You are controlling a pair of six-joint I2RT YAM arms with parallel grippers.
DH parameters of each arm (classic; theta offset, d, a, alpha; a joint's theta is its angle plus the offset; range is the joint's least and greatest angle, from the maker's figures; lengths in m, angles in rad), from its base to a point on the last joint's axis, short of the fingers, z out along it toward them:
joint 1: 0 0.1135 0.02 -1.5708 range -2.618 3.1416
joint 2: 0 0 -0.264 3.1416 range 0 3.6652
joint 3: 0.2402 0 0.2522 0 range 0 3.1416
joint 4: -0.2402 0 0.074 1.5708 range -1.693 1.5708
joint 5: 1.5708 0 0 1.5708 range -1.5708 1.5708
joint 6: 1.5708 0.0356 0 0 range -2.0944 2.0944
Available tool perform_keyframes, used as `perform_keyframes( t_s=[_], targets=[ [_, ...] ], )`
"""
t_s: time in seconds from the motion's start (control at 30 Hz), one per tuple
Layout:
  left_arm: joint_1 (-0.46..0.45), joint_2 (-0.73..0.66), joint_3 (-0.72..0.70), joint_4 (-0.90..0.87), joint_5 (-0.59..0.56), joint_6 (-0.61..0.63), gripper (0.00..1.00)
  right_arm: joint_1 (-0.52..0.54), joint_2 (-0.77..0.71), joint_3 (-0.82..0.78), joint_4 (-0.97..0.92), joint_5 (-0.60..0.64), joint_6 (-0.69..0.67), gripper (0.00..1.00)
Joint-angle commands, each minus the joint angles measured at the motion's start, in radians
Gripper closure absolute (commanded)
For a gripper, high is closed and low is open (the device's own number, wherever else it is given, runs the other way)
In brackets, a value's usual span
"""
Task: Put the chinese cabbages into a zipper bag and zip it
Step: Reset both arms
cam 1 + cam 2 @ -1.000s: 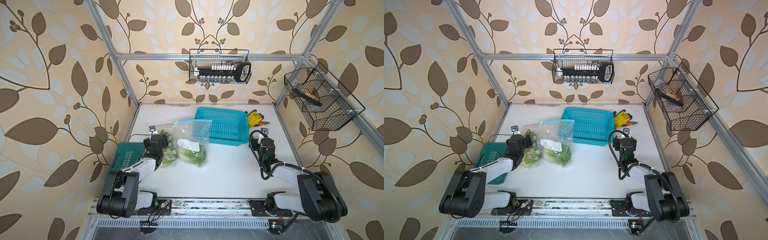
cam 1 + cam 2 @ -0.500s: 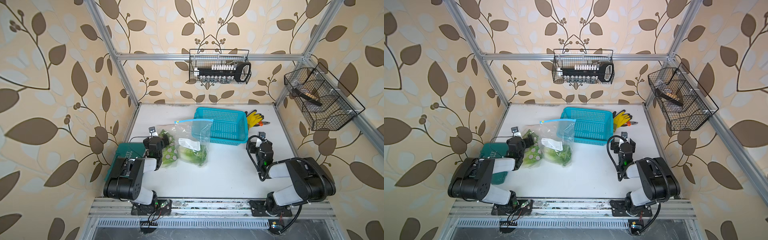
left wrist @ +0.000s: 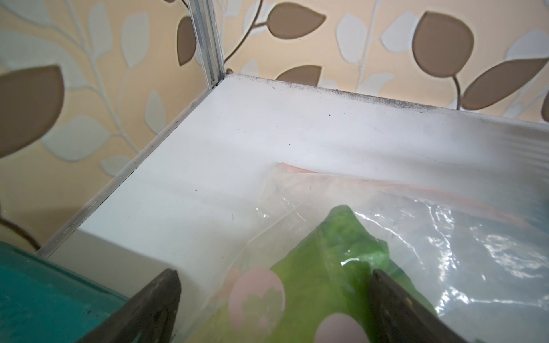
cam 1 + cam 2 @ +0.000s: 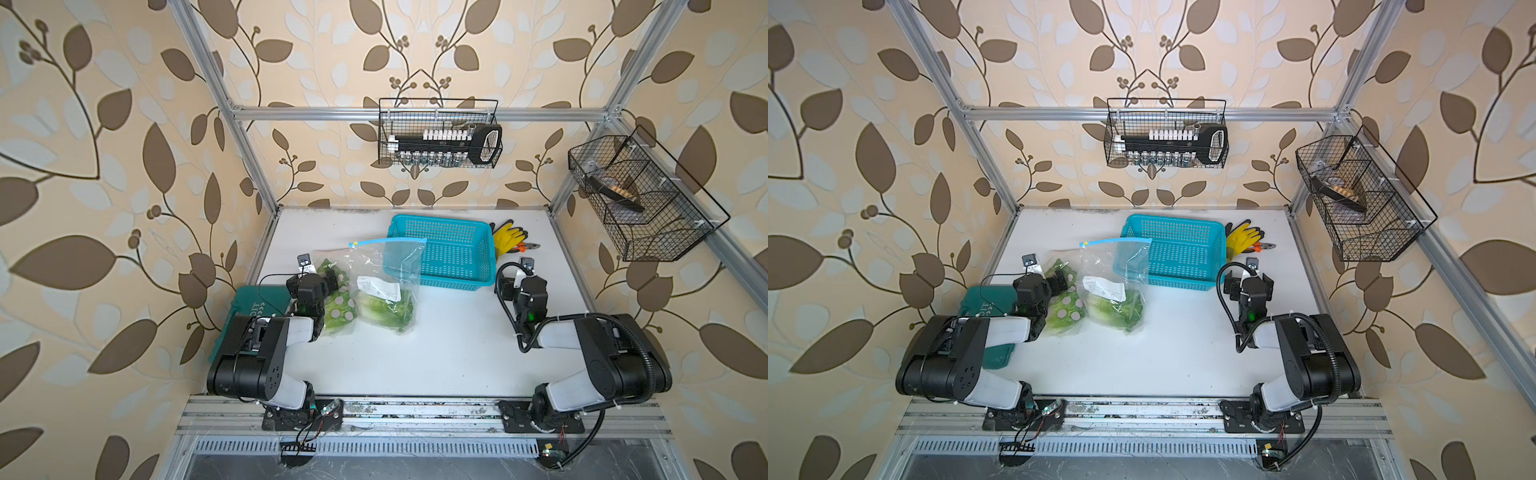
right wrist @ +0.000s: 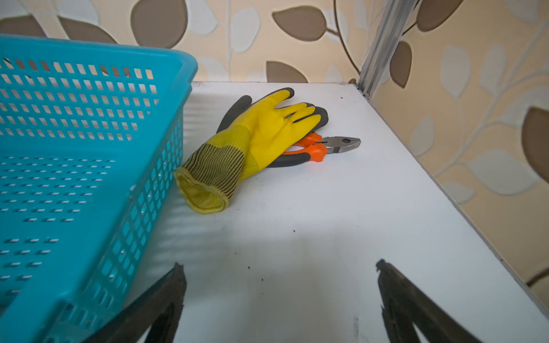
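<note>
Overhead half-hidden, the black left gripper [image 3: 273, 271] gapes wide over plastic-wrapped green chinese cabbages [image 3: 326, 267], low in its wrist view; black right gripper [image 5: 279, 264] gapes empty.

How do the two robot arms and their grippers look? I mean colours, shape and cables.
Both the left arm and the right arm have bulky black joints and white link covers. A ribbed black hose runs along the right arm. The left gripper and right gripper have dark tapering fingers.

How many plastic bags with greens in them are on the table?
2. A dotted bag lies at the left gripper's open jaws; a clear zipper bag stands beside it, next to the teal basket. No others seem hidden.
</note>
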Motion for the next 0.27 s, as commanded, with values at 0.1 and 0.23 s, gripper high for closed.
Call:
perform_keyframes(
  t_s=[0.1,0.23],
  targets=[
    [-0.048,0.036,-0.011,-0.006,-0.030,0.045,0.01,-0.002,-0.007,0.018,-0.018,-0.013,0.018,0.00],
    [-0.036,0.017,-0.015,-0.023,-0.007,0.036,0.01,-0.002,-0.006,0.017,-0.018,-0.015,0.018,0.00]
  ],
)
